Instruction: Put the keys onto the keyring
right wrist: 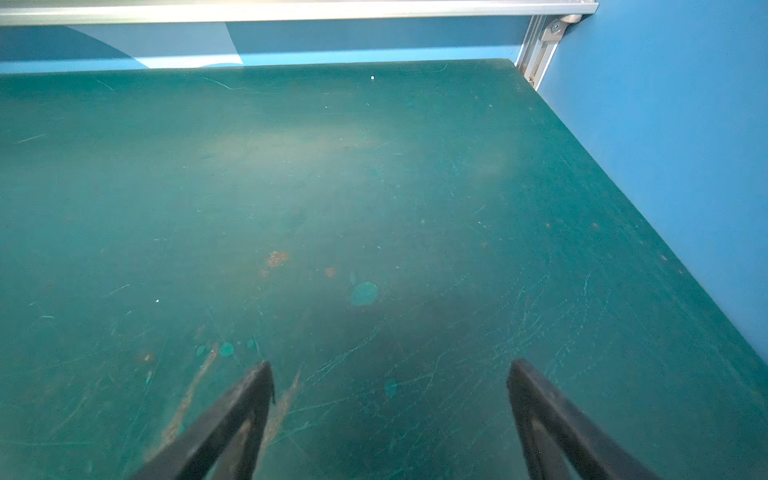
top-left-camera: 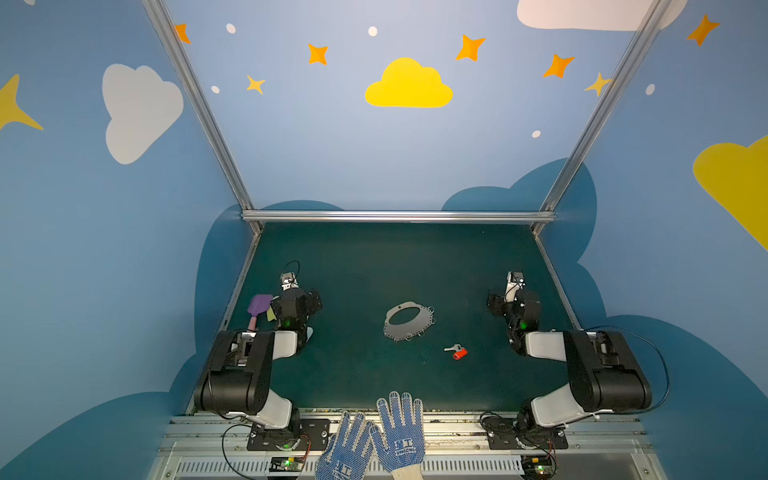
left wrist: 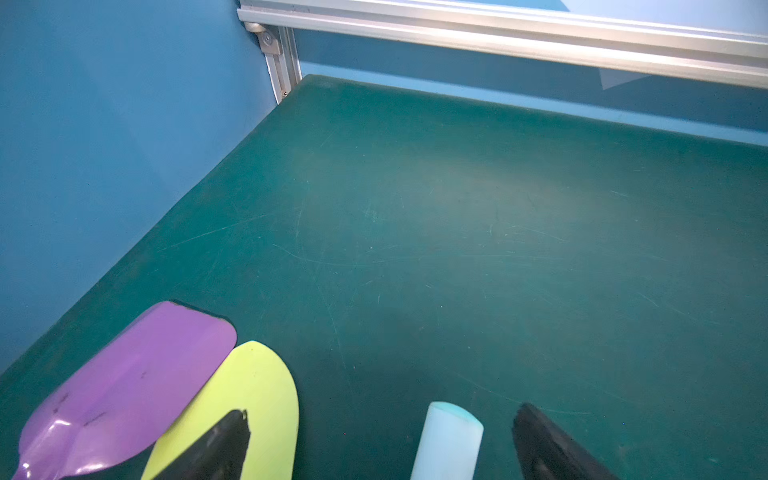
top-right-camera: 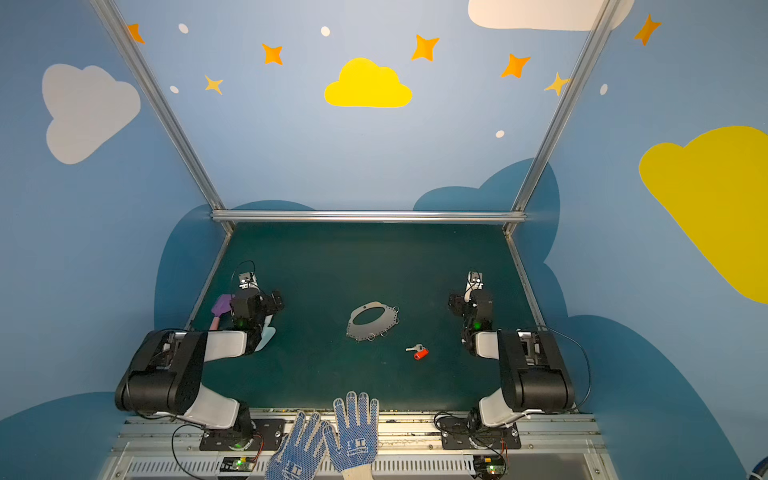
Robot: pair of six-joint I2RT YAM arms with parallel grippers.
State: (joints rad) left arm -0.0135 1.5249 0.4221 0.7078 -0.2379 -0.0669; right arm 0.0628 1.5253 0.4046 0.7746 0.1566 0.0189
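Both claws stand wide open and empty at opposite sides of the tabletop point(top-left-camera: 374, 257). The left claw point(left wrist: 382, 411) is over a purple shovel point(left wrist: 124, 382) and a yellow shovel point(left wrist: 253, 386), and the right claw point(right wrist: 390, 365) is over bare tabletop. The keyring point(top-left-camera: 406, 333) lies flat mid-tabletop in both top views. The keys point(top-left-camera: 456, 351) lie near it but apart, toward the front and the right arm's side.

Several things could go wrong from here. A pale blue handle point(left wrist: 449, 440) lies between the left jaws with a gap on each side. A careless lift-off could drag it or knock the shovels toward the work. The keys are small and lie flat, so a pinch from above may skate off the metal. It may also catch only the red tag, leaving the key hanging at an unknown angle. The keyring looks light and unfixed, so a push on a wire ring point(top-left-camera: 431, 309) would likely slide the plate unless the other claw pins it. Two gloves point(top-left-camera: 399, 432) sit at the front edge between the arm bases, where a swinging elbow might meet them.
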